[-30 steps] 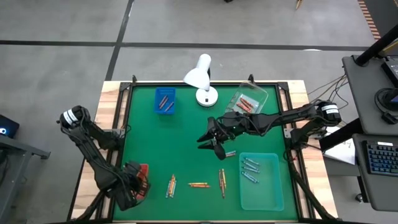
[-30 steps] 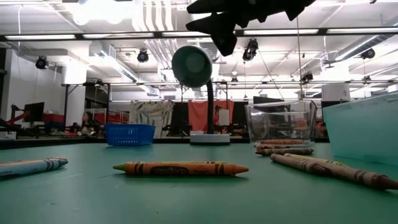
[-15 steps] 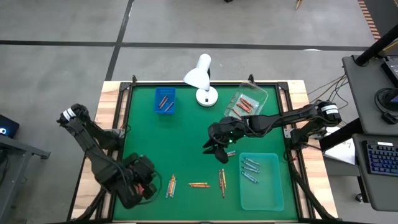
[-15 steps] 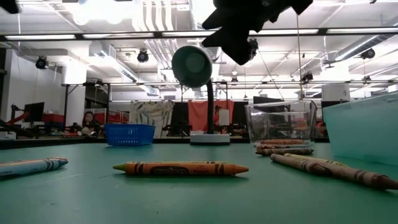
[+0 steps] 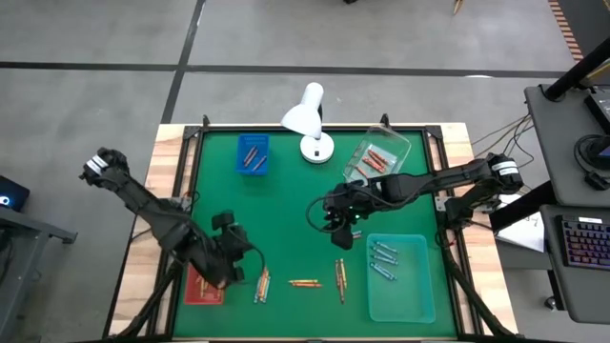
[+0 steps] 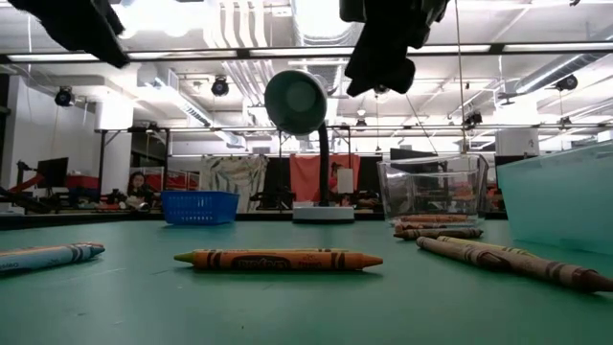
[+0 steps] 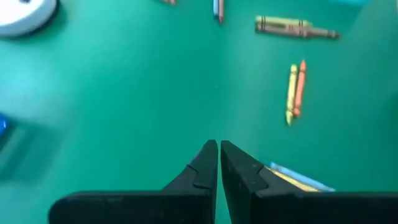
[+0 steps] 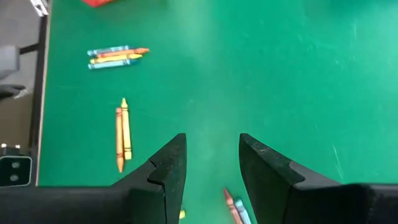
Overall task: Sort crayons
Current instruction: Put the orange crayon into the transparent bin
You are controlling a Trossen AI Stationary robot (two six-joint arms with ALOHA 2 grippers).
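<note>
Crayons lie on the green mat near its front: a mixed cluster (image 5: 262, 284), a yellow and orange pair (image 5: 305, 283) and a brown and yellow group. My left gripper (image 5: 240, 265) is shut and empty, above the mat just left of the cluster; its wrist view shows the shut tips (image 7: 218, 149) with the cluster's crayons (image 7: 292, 177) beside them. My right gripper (image 5: 336, 233) is open and empty above mid-table, clear of the mat (image 8: 211, 146); a red and blue crayon pair (image 8: 235, 208) lies below it.
A red tray (image 5: 202, 288) sits at the near left. A blue tray (image 5: 253, 154) and a clear container (image 5: 378, 157), both holding crayons, stand at the back. A white lamp (image 5: 310, 119) stands between them. A pale teal tray (image 5: 400, 276) with light blue crayons sits at the near right.
My left gripper has swung from over the red tray at the near left corner toward the table's right, out over the green mat beside the crayon cluster. My right gripper has shifted slightly toward the table's right edge and turned about.
</note>
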